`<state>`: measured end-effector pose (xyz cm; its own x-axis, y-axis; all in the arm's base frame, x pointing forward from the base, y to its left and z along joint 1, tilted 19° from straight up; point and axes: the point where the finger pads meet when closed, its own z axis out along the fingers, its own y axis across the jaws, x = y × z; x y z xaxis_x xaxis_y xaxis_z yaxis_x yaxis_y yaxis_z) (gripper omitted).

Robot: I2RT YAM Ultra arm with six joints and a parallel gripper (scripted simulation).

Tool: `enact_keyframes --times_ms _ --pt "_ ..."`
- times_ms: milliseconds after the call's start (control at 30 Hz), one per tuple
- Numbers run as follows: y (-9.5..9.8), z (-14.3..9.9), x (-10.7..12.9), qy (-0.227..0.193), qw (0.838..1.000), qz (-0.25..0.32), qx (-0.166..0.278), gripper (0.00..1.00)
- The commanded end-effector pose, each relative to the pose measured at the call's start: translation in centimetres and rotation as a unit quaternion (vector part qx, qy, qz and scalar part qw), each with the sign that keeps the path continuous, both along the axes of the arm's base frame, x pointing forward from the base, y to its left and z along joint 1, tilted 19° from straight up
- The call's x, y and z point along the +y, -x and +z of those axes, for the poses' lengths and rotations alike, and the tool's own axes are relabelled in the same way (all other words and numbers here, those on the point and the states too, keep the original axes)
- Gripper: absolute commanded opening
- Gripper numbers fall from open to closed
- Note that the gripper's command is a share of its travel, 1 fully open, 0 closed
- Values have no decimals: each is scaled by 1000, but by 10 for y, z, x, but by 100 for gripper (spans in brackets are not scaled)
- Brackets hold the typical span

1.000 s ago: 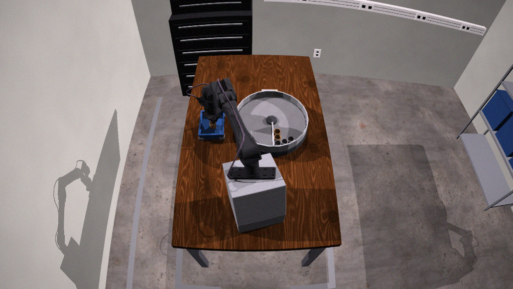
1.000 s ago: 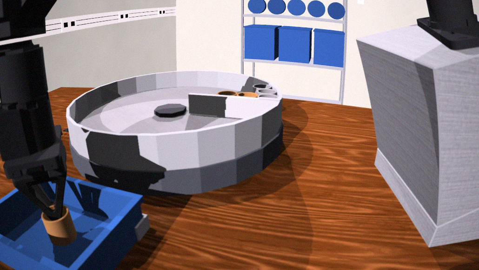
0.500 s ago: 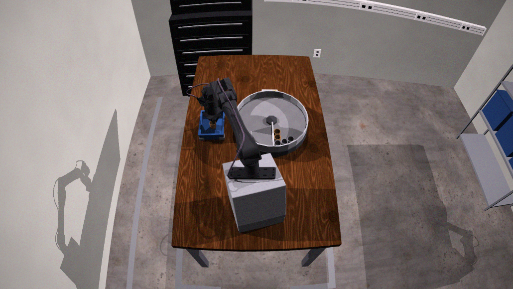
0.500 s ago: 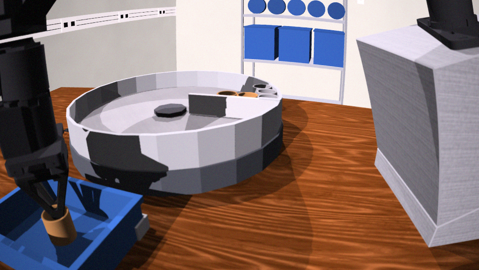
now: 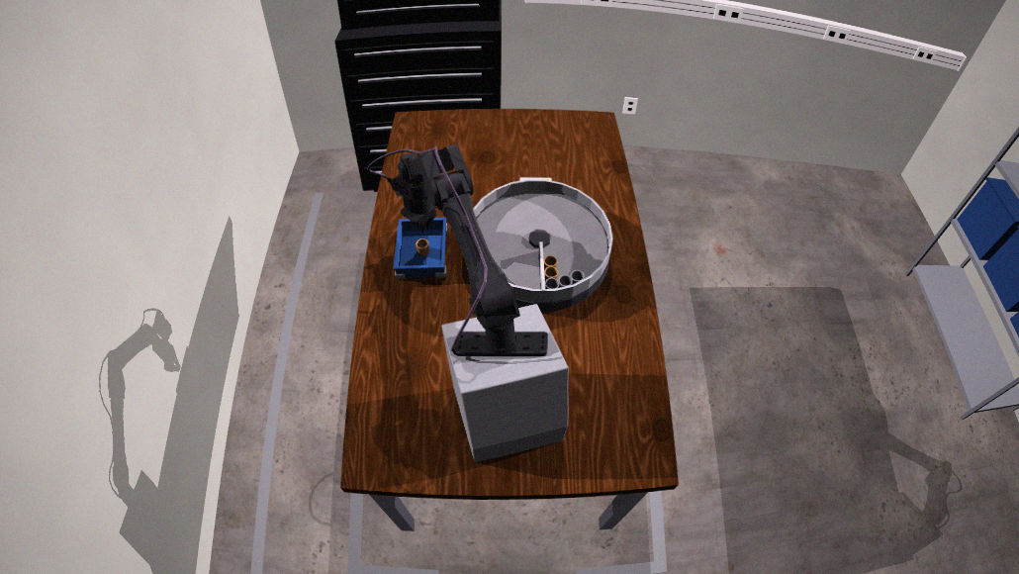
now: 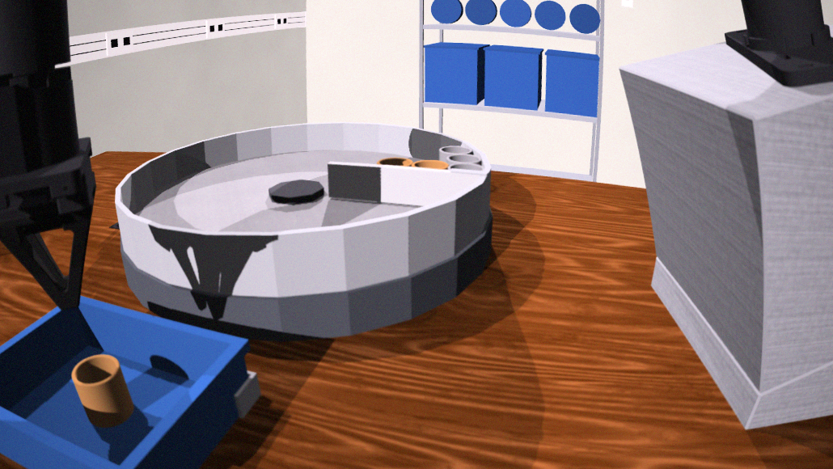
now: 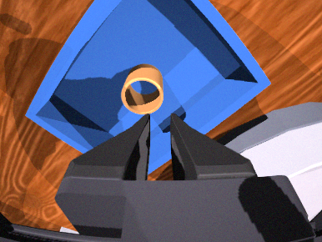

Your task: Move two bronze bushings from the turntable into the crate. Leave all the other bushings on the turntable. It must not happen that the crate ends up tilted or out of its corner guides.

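A bronze bushing [image 5: 421,245] stands upright on the floor of the blue crate [image 5: 420,265], left of the turntable; it also shows in the exterior view [image 6: 103,389] and the wrist view [image 7: 143,89]. My gripper [image 7: 160,121] hangs above the crate [image 7: 167,37], clear of the bushing, with its fingers slightly apart and nothing between them. The grey turntable [image 5: 541,239] holds two bronze bushings [image 5: 550,265] beside a white divider, with three grey bushings [image 5: 564,279] next to them. In the exterior view the bronze ones [image 6: 412,162] and the grey ones [image 6: 460,157] sit at the far rim.
The arm's grey pedestal [image 5: 509,399] stands at the table's front, near the turntable. A black drawer cabinet [image 5: 420,71] is behind the table. A shelf with blue bins [image 6: 513,75] stands by the far wall. The crate sits near the table's left edge.
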<state>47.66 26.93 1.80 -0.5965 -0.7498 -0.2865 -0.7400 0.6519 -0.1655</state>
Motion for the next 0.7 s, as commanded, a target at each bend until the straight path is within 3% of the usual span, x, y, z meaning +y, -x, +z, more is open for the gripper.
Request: enact_keyframes --times_ms 0,267,667 --pt "13 22 -2 4 1000 -1 3 16" --pt "14 47 -3 -2 1000 -2 -6 16" --pt "13 48 -2 -4 1000 -2 -8 16"
